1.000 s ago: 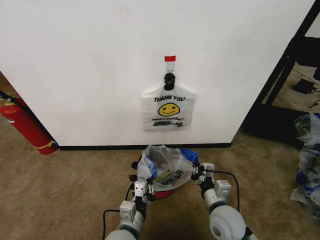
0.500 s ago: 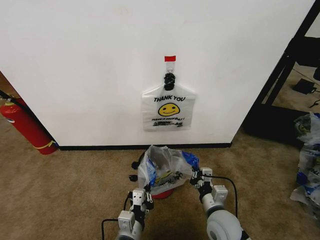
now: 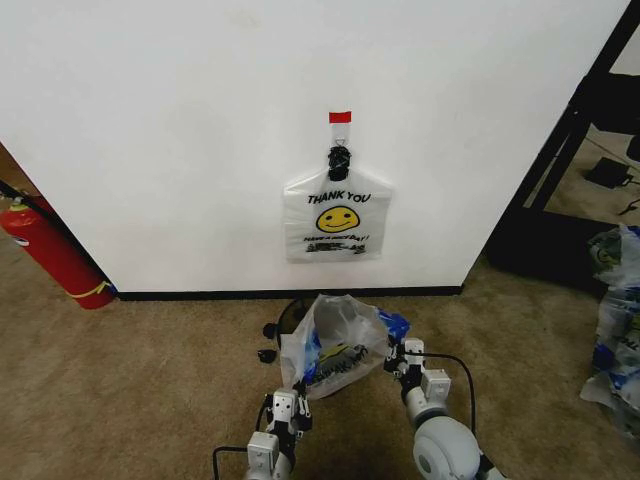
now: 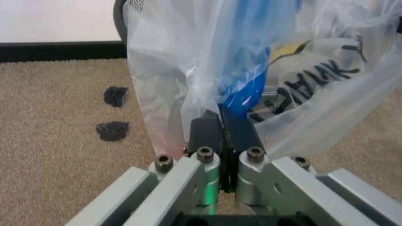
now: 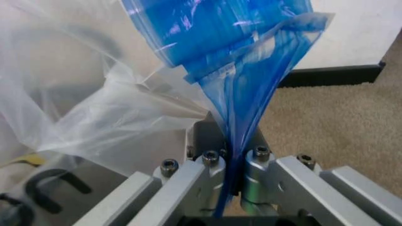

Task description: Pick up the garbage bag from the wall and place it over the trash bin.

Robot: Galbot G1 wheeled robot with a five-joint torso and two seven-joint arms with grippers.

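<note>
The garbage bag (image 3: 340, 342), clear crinkly plastic with blue patches, hangs stretched between my two grippers just in front of the wall (image 3: 180, 140). My left gripper (image 3: 291, 388) is shut on the bag's near left edge (image 4: 207, 94); its fingers (image 4: 204, 132) pinch the plastic. My right gripper (image 3: 398, 352) is shut on a blue fold (image 5: 238, 70) at the bag's right side. Behind and under the bag, part of the trash bin's black rim (image 3: 291, 312) shows; the rest of the bin is hidden.
A see-through "THANK YOU" smiley bag (image 3: 337, 215) hangs from a black clip (image 3: 340, 157) below a red tape strip (image 3: 340, 117). A red fire extinguisher (image 3: 50, 250) leans at the left. A black rack (image 3: 570, 150) and bags (image 3: 615, 320) stand at the right. Two dark spots (image 4: 114, 113) mark the carpet.
Both grippers have moved down, still holding the bag. The bag has shifted slightly right and lower, and the bin's red base no longer shows beneath it.
</note>
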